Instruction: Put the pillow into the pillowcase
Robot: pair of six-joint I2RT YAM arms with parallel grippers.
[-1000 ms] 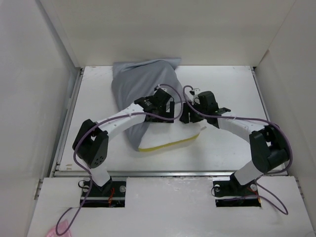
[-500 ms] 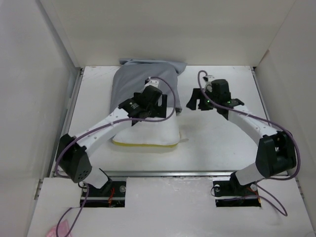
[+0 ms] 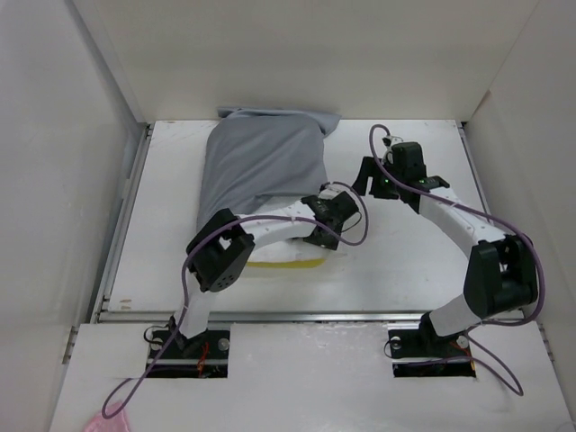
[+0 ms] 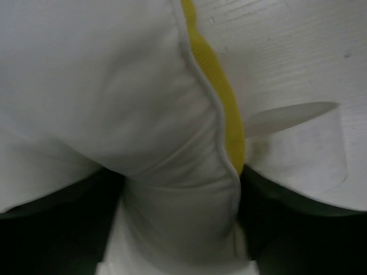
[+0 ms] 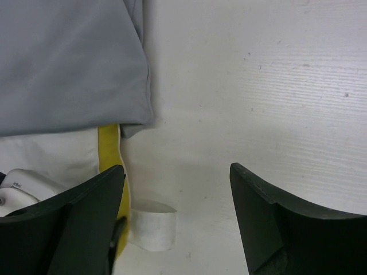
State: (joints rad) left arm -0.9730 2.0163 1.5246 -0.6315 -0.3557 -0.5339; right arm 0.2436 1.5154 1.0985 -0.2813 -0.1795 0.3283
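Found the left gripper [image 4: 180, 177] with fingers [image 4: 63, 229] spread wide and a corner of the pillow [image 4: 114, 86] filling the whole gap between them. Could not tell whether squeezed or merely straddled. Saw white fabric bulging over both dark fingers, the yellow band [image 4: 221, 97] climbing the seam toward 12 o'clock, and a white tag [image 4: 292, 117] poking out toward 3 o'clock over the table [image 4: 287, 34]. From above, placed that gripper [image 3: 326, 225] at the pillow's 4 o'clock corner, with the forearm [image 3: 270, 229] lying across the pillow's near end.

Found the right gripper [image 5: 178, 172] with fingers [image 5: 269, 217] wide and empty, mostly bare table between them. From above, placed it [image 3: 364, 184] at 2 o'clock from the left gripper, just beside the pillowcase [image 3: 261, 162] at its 3 o'clock side, clear of the cloth.

Found the pillowcase plump and grey at 11 o'clock from the table's middle, drawn over most of the pillow, its far end toward 12 o'clock near the back wall [image 3: 297, 63]. Saw only the pillow's near end [image 3: 286, 256] bare at 6 o'clock, white with the yellow edge showing.
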